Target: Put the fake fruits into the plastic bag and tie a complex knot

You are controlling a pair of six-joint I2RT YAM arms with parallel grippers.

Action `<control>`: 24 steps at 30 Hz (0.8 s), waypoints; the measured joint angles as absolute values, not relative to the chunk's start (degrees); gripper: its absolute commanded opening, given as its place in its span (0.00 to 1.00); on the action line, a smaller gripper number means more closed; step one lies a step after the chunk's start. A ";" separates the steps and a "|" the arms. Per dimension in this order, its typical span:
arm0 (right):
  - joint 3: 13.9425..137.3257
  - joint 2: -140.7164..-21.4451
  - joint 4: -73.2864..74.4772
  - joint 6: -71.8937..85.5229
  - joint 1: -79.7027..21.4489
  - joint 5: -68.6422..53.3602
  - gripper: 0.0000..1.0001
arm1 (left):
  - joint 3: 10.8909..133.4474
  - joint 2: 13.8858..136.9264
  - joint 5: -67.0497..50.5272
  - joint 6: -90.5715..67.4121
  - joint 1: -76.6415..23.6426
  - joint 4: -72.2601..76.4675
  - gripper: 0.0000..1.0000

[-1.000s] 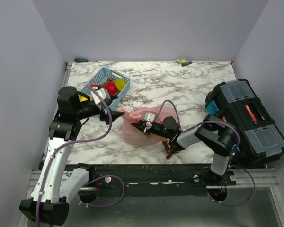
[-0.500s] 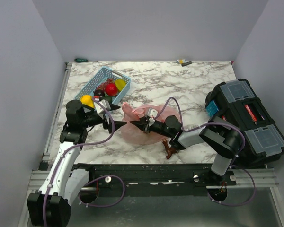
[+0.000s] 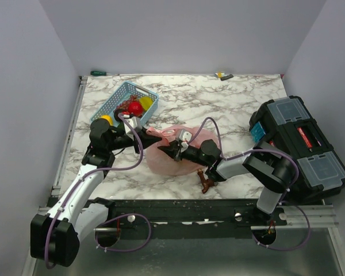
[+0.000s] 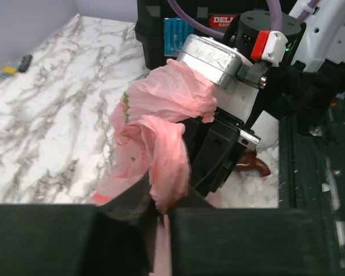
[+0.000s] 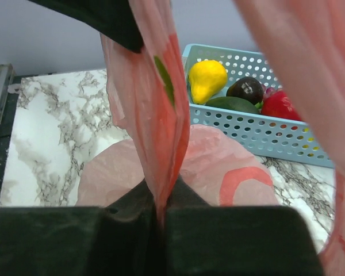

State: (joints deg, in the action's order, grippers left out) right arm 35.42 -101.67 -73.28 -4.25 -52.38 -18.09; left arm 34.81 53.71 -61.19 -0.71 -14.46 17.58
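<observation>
The pink plastic bag point(image 3: 173, 156) lies crumpled on the marble in the middle. A bunched handle point(image 4: 168, 155) rises from it, and my left gripper point(image 4: 161, 214) is shut on its lower end. My right gripper point(image 5: 161, 202) is shut on another pink strip of the bag point(image 5: 155, 109). In the top view the two grippers point(image 3: 147, 137) point(image 3: 168, 150) meet at the bag's left edge. The fake fruits, yellow point(image 5: 206, 79), dark point(image 5: 245, 89), green point(image 5: 233, 104) and red point(image 5: 280, 105), lie in the blue basket point(image 3: 119, 99). I cannot tell whether the bunch is a knot.
A black toolbox point(image 3: 299, 144) fills the right side of the table. A small brown object point(image 3: 206, 183) lies near the front edge by the right arm. A green-handled screwdriver point(image 3: 99, 73) and a small yellow-black item point(image 3: 223, 75) rest at the far edge.
My left arm moved slightly down at the bag's edge, and its jaws closed on the pink handle. The right gripper stayed at the bag.
</observation>
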 measured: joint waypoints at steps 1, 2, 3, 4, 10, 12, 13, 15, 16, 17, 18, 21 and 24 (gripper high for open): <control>35.40 -101.54 -73.23 -4.25 -52.38 -18.11 0.27 | 34.81 53.80 -61.12 -0.73 -14.44 17.58 0.00; 35.35 -101.21 -73.14 -4.32 -52.38 -18.13 0.37 | 34.83 53.91 -61.08 -0.47 -14.41 17.43 0.00; 35.16 -100.68 -72.99 -4.43 -52.38 -18.28 0.49 | 34.89 53.93 -61.10 -0.08 -14.41 16.91 0.00; 34.83 -99.83 -72.71 -4.54 -52.38 -18.50 0.56 | 34.94 53.93 -61.10 0.58 -14.33 16.19 0.00; 32.36 -88.90 -65.69 -7.29 -52.36 -22.11 0.83 | 35.90 54.11 -61.12 4.60 -12.53 11.40 0.00; 32.01 -84.44 -61.84 -8.60 -52.31 -24.86 0.83 | 36.73 54.33 -61.14 5.80 -12.21 10.22 0.00; 32.01 -82.52 -59.81 -9.19 -52.31 -26.39 0.83 | 37.08 54.41 -61.14 6.24 -12.16 9.91 0.00; 32.14 -78.78 -54.48 -11.00 -52.29 -30.04 0.82 | 37.87 54.61 -61.17 7.20 -12.12 9.19 0.00; 32.49 -76.93 -50.83 -12.23 -52.27 -32.14 0.82 | 38.04 54.65 -61.17 7.55 -12.12 8.93 0.00; 33.04 -75.13 -46.76 -13.74 -52.27 -34.20 0.82 | 38.22 54.65 -61.19 8.10 -12.12 8.45 0.00; 33.89 -73.28 -42.22 -15.07 -52.27 -36.07 0.82 | 38.33 54.65 -61.23 8.80 -12.10 7.79 0.00; 38.15 -67.40 -28.45 -17.96 -52.27 -39.64 0.80 | 38.87 54.68 -61.56 10.66 -12.10 5.78 0.00; 44.01 -62.78 -19.00 -18.44 -52.27 -38.65 0.81 | 39.55 54.68 -62.00 12.82 -12.10 3.60 0.00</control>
State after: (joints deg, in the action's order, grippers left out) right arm 44.01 -62.78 -19.00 -18.44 -52.27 -38.65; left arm 39.55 54.68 -62.00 12.82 -12.10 3.60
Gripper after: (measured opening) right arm 0.801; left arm 0.005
